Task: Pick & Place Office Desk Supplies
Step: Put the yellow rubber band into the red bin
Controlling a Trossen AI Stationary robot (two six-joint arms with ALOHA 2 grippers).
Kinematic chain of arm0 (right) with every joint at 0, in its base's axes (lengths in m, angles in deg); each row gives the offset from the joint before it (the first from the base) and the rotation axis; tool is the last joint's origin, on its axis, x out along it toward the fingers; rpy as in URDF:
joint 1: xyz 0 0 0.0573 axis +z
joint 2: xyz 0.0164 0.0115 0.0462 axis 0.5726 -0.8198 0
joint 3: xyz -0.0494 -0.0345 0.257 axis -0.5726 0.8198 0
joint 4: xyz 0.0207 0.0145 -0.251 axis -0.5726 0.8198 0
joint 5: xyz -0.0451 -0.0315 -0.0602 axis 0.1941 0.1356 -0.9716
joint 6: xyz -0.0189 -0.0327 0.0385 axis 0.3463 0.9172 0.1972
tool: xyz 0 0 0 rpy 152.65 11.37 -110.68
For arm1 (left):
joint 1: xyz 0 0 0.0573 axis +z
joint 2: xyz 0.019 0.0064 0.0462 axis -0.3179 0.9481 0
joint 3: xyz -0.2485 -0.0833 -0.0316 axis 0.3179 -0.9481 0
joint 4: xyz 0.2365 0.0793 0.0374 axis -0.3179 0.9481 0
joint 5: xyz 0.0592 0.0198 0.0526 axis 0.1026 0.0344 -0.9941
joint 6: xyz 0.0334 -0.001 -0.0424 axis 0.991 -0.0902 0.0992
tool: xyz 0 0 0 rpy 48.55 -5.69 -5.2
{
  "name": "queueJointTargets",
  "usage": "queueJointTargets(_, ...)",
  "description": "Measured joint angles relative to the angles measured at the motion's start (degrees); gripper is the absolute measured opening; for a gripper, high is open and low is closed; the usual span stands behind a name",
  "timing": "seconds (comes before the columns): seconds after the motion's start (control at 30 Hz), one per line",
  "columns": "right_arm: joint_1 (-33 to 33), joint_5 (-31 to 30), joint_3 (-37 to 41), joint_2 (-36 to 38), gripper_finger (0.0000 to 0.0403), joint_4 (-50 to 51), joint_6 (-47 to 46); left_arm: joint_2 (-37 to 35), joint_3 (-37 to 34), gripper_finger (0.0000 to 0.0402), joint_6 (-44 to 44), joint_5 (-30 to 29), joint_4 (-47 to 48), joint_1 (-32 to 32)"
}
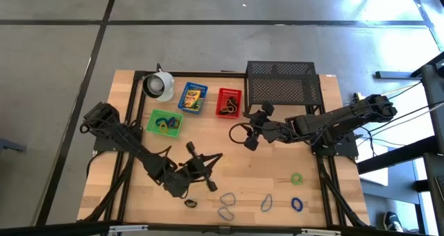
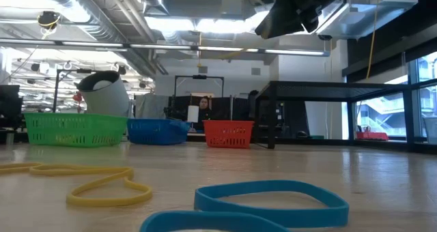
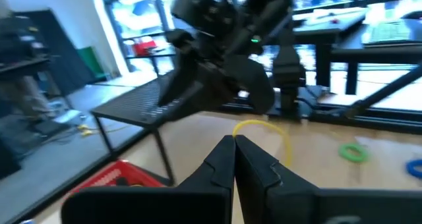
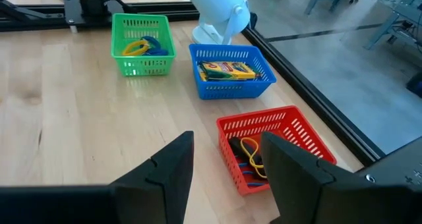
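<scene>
Blue band (image 2: 273, 194) lies closest to the low camera, with a yellow band (image 2: 102, 184) just beside it at 9 o'clock. Seen from above, more loops sit along the 6 o'clock edge of the table (image 1: 277, 166): blue ones (image 1: 227, 205) and a green loop (image 1: 296, 178) toward 4 o'clock.

Three small baskets sit near 11 o'clock. A green basket (image 4: 140, 45) holds yellow and blue bands. At its 1 o'clock, a blue basket (image 4: 231, 71) holds a crayon box (image 4: 226, 70). A red basket (image 4: 273, 145) at 12 o'clock holds a yellow band and other loops. A white cup (image 1: 159, 85) stands by the blue basket, and a black rack (image 1: 283, 83) stands at 1 o'clock.

The left gripper (image 1: 208, 168) is at 7 o'clock, shut tight and holding a yellow band. The right gripper (image 4: 224, 161) hangs above the table beside the red basket, fingers wide apart with nothing between them.
</scene>
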Motion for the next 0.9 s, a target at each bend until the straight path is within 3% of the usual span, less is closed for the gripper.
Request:
queueJointTargets(0.17, 0.0, 0.2, 0.0, 0.0, 0.0178, 0.0, 0.0, 0.0, 0.0, 0.0001, 0.2, -4.7, 0.1, 0.4)
queueJointTargets(0.5, 0.0, 0.7, 0.0, 0.0, 0.0178, 0.0, 0.0, 0.0, 0.0, 0.0001, -2.1, -3.7, 3.3, 7.9)
queueJointTargets(0.8, 0.0, 9.2, 0.0, 0.0, 0.0178, 0.1, 0.0, 0.0, 0.0, 0.0003, -10.6, -3.3, 12.7, 18.7)
queueJointTargets(0.9, 0.0, 12.6, 0.0, 0.0, 0.0178, 0.1, 0.0, 0.0, 0.0, 0.0003, -10.9, 0.7, 13.0, 22.8)
